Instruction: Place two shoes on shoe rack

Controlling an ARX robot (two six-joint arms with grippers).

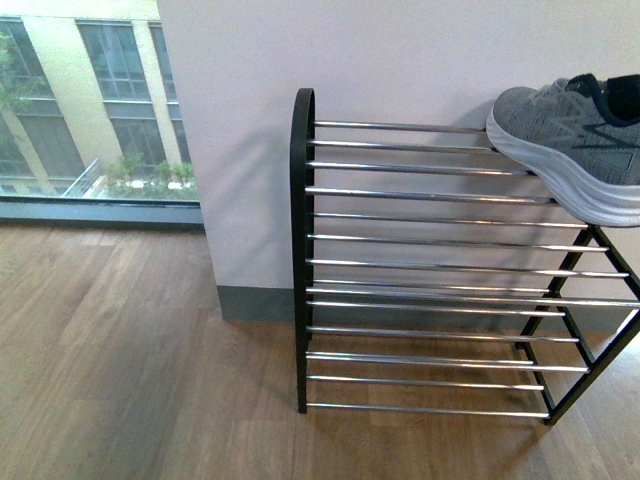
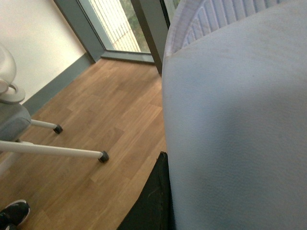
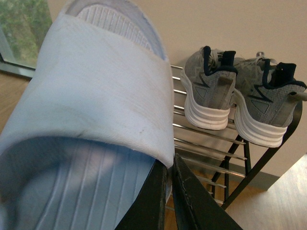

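I see the shoe rack (image 1: 440, 270) against the wall, its top tier carrying the two grey sneakers (image 3: 242, 98) side by side, well beyond my right jaws. The pale blue slides are both off the rack, as I judge it: one slide (image 3: 91, 100) sits clamped in my right jaws (image 3: 168, 191), the other slide (image 2: 235, 124) fills the view over my left jaws (image 2: 153, 201), apparently held, though I cannot tell their state. Both placements remain, I reckon
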